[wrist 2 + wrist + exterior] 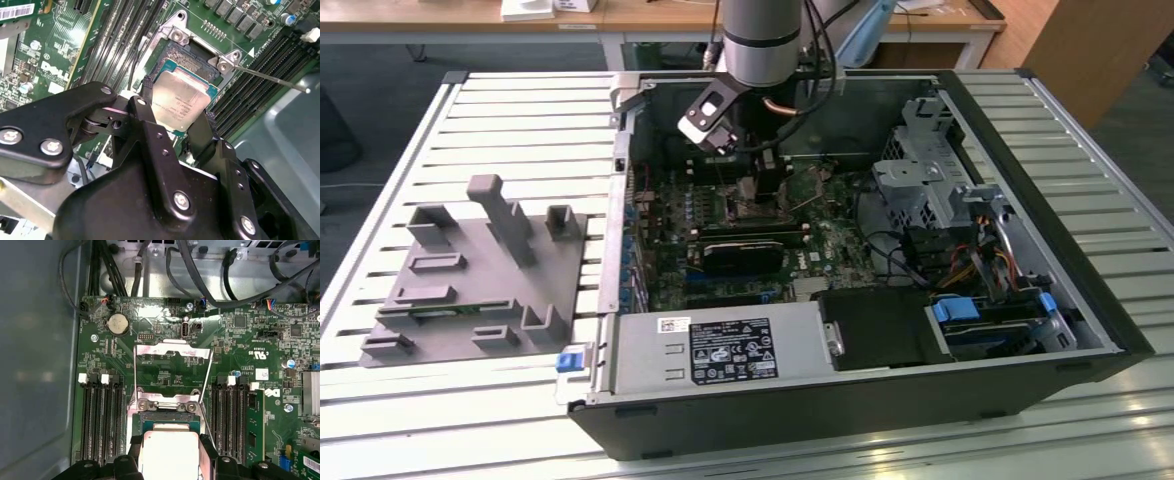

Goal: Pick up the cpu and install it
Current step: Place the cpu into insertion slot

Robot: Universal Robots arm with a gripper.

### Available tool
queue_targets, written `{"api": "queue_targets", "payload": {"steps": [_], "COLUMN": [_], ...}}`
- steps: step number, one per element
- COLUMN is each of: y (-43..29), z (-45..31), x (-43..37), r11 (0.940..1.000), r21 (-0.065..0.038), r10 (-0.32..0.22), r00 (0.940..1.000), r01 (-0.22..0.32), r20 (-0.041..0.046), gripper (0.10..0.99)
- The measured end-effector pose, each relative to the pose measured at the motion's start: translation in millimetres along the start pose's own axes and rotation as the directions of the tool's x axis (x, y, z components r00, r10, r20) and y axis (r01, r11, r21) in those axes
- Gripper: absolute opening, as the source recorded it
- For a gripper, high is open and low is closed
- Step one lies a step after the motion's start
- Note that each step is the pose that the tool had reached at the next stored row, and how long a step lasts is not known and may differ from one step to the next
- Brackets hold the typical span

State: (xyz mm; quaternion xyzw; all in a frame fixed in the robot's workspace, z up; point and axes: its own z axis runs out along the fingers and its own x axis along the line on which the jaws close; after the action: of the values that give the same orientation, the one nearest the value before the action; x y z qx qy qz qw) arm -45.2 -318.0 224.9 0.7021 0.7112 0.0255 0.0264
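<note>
Here the claw is closed on the cpu, with its two black fingers pressed against opposite edges of the silver-topped chip. The cpu sits between the fingertips, slightly tilted, directly over the open socket on the green motherboard. I cannot tell whether its underside already touches the socket. Just beyond the claw, the metal load plate is swung back. The thin lever sticks out past the socket's corner. Rows of black memory slots run along both sides of the claw.

In the exterior view the arm reaches down into the open computer case, which lies on the slatted tabletop. A grey fixture stands on the tabletop well apart from the claw, outside the case, toward the exterior view's left.
</note>
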Motion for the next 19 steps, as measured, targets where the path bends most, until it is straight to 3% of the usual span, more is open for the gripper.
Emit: {"api": "queue_targets", "payload": {"steps": [6,19], "y": [-1.5,-2.6], "z": [10.6,22.4], "x": [0.0,0.0], "r11": [1.0000,1.0000], "r21": [0.000,0.000], "r10": [0.000,0.000], "r00": [1.0000,1.0000], "r01": [0.000,0.000], "r20": [0.0000,0.0001], "gripper": [0.533,0.533]}}
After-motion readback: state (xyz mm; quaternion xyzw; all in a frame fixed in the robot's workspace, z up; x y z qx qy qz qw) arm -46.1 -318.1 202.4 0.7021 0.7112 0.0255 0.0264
